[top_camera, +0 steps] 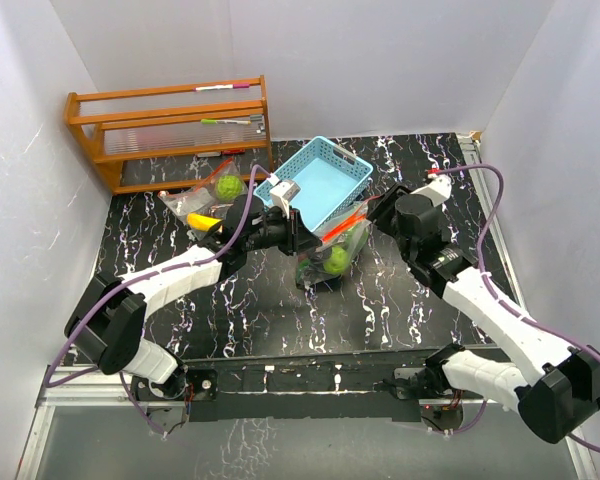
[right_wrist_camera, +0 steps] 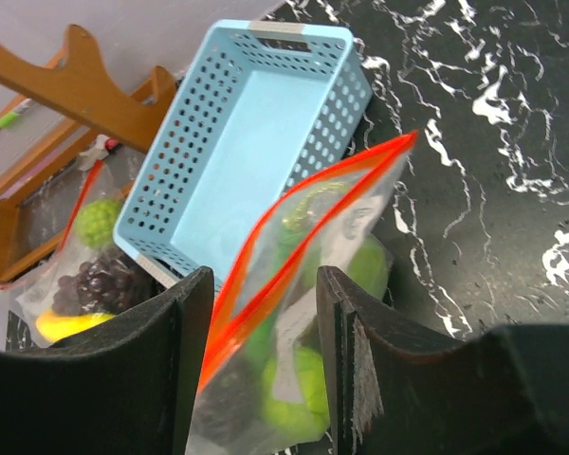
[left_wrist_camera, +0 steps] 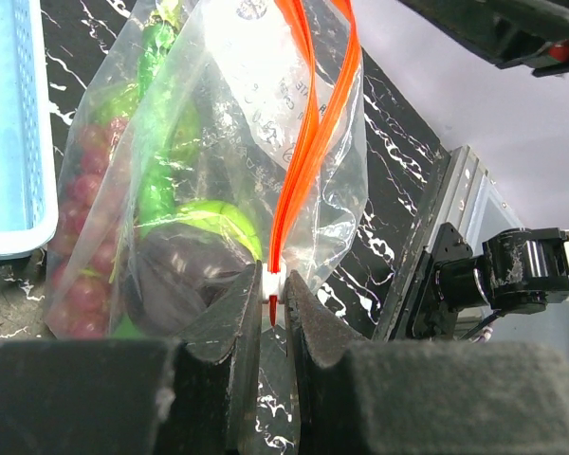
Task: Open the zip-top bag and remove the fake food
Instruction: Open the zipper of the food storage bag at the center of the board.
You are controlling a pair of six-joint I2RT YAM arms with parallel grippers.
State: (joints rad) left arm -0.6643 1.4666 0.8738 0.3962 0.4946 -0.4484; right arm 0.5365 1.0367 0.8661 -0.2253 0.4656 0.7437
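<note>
Left gripper [left_wrist_camera: 270, 313] pinches the zip-top bag [left_wrist_camera: 218, 142].

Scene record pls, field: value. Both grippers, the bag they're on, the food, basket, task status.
left gripper: shut, fingers pinching the zip-top bag at its zip end
right gripper: open, fingers either side of the bag's top edge, not clamped
zip: orange tracks look partly parted
fake food: inside the bag; green pieces, grapes, a dark piece
second bag: near the wooden rack, more food inside
basket: light blue, nothing visible inside
task status: nothing removed yet
</note>
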